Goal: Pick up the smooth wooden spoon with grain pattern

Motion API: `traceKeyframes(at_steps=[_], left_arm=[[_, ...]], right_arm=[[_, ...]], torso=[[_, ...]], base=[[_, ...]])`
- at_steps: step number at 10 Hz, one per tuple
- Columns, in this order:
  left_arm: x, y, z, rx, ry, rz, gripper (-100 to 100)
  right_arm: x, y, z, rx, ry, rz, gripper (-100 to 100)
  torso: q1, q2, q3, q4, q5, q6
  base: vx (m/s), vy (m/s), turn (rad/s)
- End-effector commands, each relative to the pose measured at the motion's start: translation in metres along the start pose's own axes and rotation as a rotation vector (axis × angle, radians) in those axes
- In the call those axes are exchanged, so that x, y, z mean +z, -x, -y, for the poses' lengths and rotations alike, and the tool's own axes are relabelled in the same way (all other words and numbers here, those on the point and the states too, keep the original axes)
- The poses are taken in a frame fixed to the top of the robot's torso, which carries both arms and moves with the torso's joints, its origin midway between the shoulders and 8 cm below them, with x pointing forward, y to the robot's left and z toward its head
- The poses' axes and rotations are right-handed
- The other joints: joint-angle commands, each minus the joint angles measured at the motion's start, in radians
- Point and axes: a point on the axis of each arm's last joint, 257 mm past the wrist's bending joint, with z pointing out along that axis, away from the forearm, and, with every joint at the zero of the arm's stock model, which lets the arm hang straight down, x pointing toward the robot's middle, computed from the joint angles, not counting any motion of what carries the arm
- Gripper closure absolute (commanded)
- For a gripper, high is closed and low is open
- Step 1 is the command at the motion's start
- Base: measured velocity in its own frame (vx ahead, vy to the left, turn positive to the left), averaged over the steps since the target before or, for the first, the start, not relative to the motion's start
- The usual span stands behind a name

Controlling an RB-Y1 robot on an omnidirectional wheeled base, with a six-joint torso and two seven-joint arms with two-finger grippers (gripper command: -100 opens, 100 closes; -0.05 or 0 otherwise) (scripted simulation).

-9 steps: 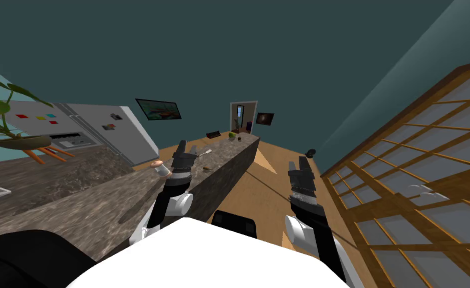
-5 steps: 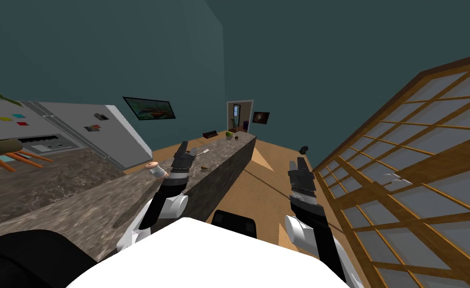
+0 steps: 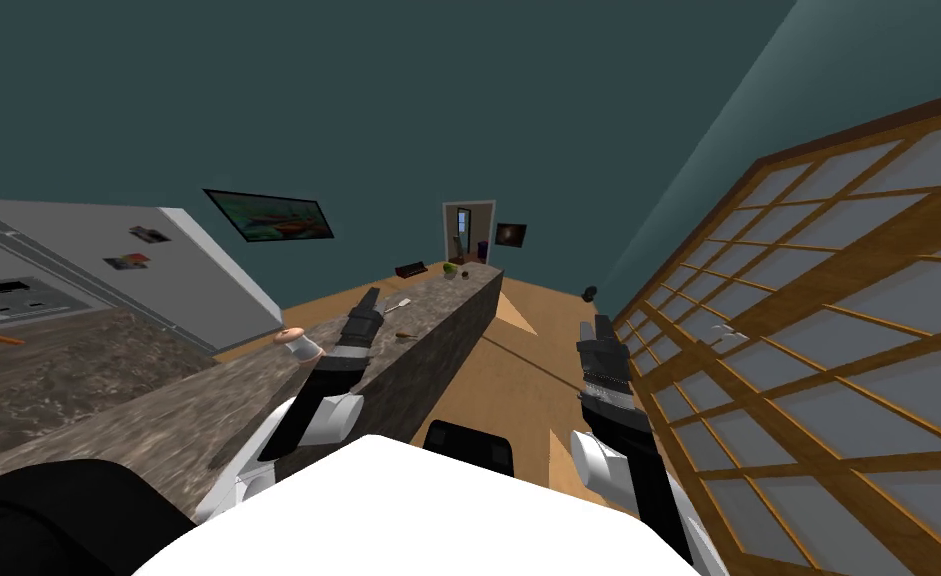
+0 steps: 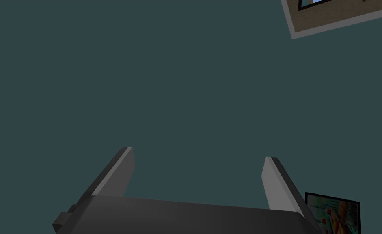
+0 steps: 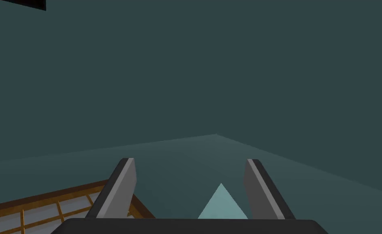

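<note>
Stood right alongside a long counter (image 3: 138, 420) with a dark mottled stone look. Had the left gripper (image 3: 370, 297) raised over its top, fingers (image 4: 123, 172) spread wide, gripping nothing. Had the right gripper (image 3: 594, 325) out over the wooden floor (image 3: 528, 400) beside the counter, also spread wide and empty. Saw a small white thing with a tan cap (image 3: 296, 346) on the counter just left of the left forearm. Spotted the wooden spoon (image 3: 410, 335) lying on the counter near the left gripper, off to its right by the counter's edge, not touched; way too small to make out any grain. Noticed a pale utensil (image 3: 399, 305) a bit past it. Further down, at the far end: a green round thing (image 3: 449, 268) and a dark box (image 3: 410, 269). Then a grey fridge (image 3: 188, 270) off left, a lattice screen (image 3: 818, 330) off right.
</note>
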Motion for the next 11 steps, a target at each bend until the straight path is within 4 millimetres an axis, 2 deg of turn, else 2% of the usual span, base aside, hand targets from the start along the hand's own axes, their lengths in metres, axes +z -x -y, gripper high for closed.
traceKeyframes(at_steps=[1,2,3,4,11], left_arm=[[-0.003,0.004,-0.013,0.026,0.046,-0.004,-100],[-0.007,0.01,-0.025,0.067,0.093,-0.007,-100],[-0.008,0.01,-0.027,0.067,0.103,-0.007,-100],[-0.012,0.017,-0.039,0.107,0.151,-0.008,-100],[-0.037,0.045,-0.088,0.221,0.366,-0.003,-100]], right_arm=[[0.0,0.0,0.0,0.0,0.0,0.0,0],[0.0,0.0,0.0,0.0,0.0,0.0,0],[0.0,0.0,0.0,0.0,0.0,0.0,0],[0.0,0.0,0.0,0.0,0.0,0.0,0],[0.0,0.0,0.0,0.0,0.0,0.0,0]], torso=[[0.0,0.0,0.0,0.0,0.0,0.0],[0.001,-0.001,0.0,0.0,0.0,-0.001],[0.0,-0.001,-0.001,0.0,0.0,0.0],[0.0,-0.002,-0.001,0.0,0.0,-0.001],[0.0,-0.003,-0.001,-0.001,0.0,0.0]], base=[[-0.045,0.005,-0.083],[-0.04,-0.007,-0.154],[-0.034,-0.003,-0.068],[-0.041,-0.003,-0.15],[-0.025,-0.001,-0.116]])
